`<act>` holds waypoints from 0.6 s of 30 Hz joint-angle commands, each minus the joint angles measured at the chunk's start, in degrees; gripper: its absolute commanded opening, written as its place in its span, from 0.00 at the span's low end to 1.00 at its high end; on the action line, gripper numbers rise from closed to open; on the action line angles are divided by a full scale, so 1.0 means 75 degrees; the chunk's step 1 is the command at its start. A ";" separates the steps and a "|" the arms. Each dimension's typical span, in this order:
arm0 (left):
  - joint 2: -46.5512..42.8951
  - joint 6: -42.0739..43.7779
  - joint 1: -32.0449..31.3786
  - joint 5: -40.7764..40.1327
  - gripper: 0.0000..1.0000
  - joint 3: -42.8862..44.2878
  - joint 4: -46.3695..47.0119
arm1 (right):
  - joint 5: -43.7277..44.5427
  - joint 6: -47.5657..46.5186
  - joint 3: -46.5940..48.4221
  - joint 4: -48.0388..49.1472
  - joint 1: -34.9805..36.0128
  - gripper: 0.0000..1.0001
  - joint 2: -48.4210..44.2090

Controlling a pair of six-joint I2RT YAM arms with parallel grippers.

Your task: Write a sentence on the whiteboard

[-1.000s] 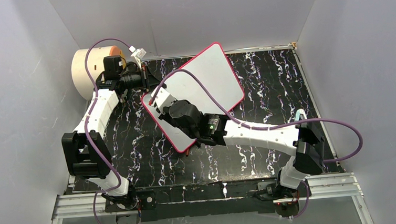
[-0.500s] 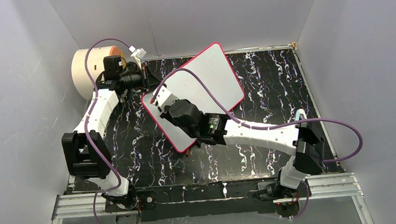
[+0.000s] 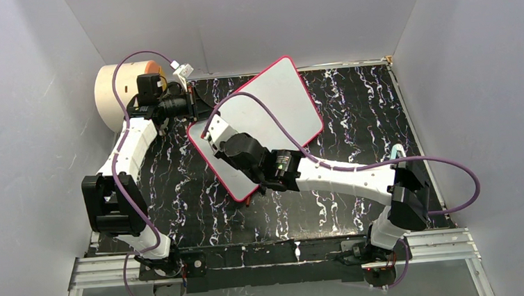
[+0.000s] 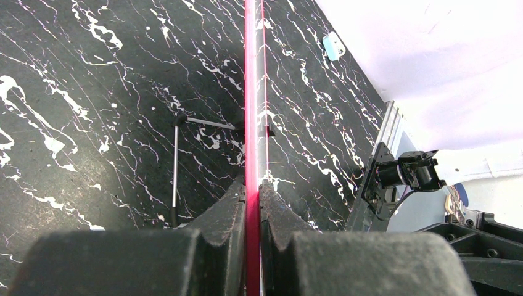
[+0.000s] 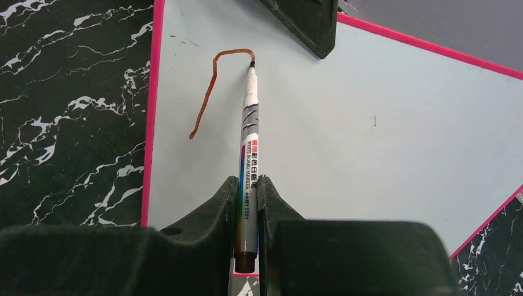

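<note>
Large flat white whiteboard with a thin pink-red rim [image 3: 277, 98] sits skewed, mid-way toward the back of the black marbled bench [image 3: 361, 113]. Left arm's fingers [image 4: 225, 213] are closed on its rim, steadying it. Right arm's fingers [image 5: 219, 209] are clamped on a slim white board marker [image 5: 249, 154], tip touching the board near its left edge. On the board: one thin reddish-brown stroke [image 5: 210, 92], a rising line hooked over at the top, probably the start of a first letter. No whole letter and no word yet. Nearly the entire sentence is left to write.
</note>
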 commanded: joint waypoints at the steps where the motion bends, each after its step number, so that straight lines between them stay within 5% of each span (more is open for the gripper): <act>1: -0.0166 0.0278 -0.0163 0.0057 0.00 -0.0254 -0.0561 | 0.0069 0.0163 -0.0055 -0.0214 -0.0060 0.00 -0.0342; 18: -0.0165 0.0267 -0.0163 0.0066 0.00 -0.0262 -0.0562 | -0.0415 0.0388 0.0006 -0.0759 -0.0009 0.00 -0.0507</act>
